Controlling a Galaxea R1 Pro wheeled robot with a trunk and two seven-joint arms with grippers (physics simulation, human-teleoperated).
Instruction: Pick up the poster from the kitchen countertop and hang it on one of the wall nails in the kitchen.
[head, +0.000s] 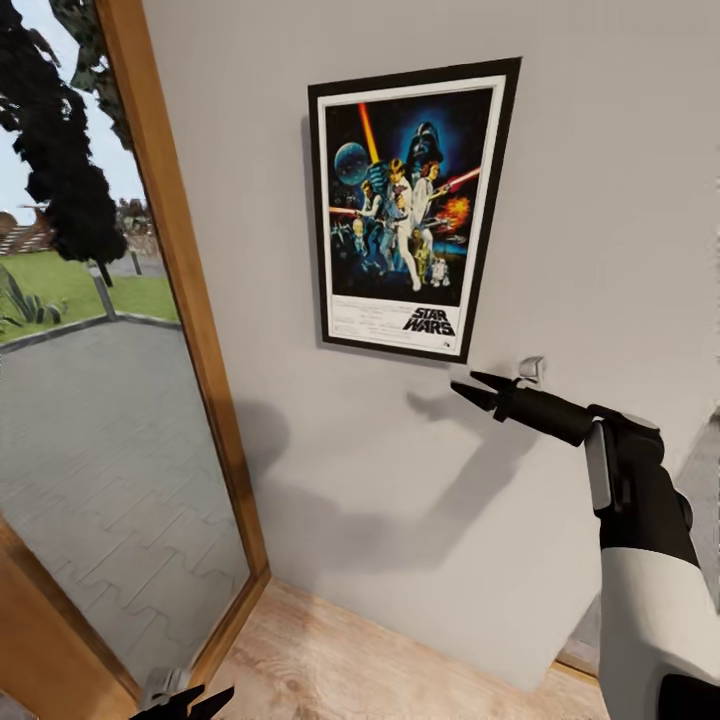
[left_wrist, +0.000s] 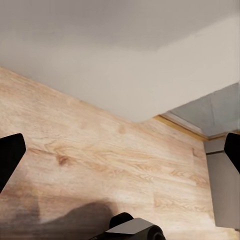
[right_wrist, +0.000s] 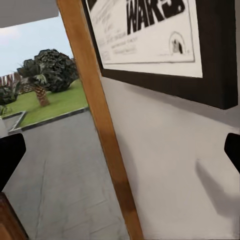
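The right gripper (head: 480, 387) is raised toward the wall (head: 600, 200), arm stretched forward from the lower right, its two dark fingers spread apart and holding nothing. A small grey fitting (head: 531, 369) sits on the gripper itself. Above and apart from the fingertips, the poster (head: 409, 205) hangs flat on the wall, its bottom border with the "STAR WARS" logo nearest the gripper. Left of it stands a wooden window frame (head: 190, 300). The left gripper (head: 185, 703) hangs low over the wood floor (left_wrist: 100, 165), fingers wide apart, empty.
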